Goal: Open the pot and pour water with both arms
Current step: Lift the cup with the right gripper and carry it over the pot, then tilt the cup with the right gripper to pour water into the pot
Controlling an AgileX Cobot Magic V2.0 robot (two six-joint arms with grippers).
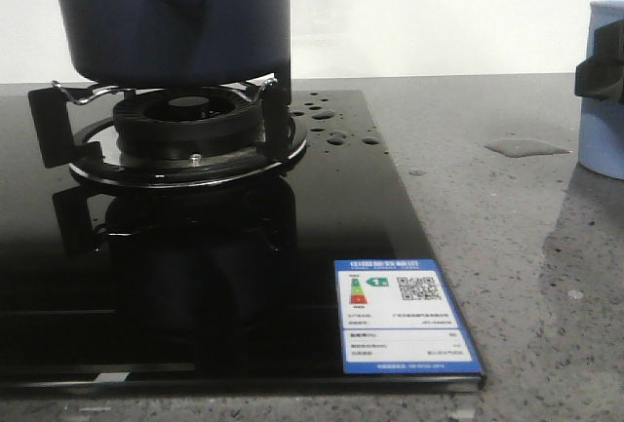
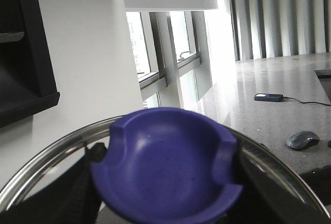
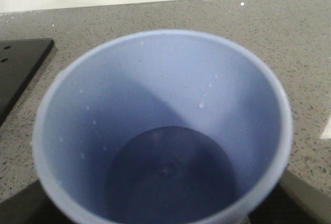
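Pot (image 1: 171, 18) on burner, cup (image 3: 163, 131) (droplets inside), water (image 1: 526, 147) puddled beside

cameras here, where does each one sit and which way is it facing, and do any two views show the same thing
Front view: low over the stove, looking forward at the pot on the burner; the right gripper shows dark on the cup.
Left wrist view: held high, looking past a blue knob and metal rim toward windows; fingers barely visible.
Right wrist view: looking down into the cup; fingers hardly visible.
Shared: front and right wrist views both show the cup and stove.
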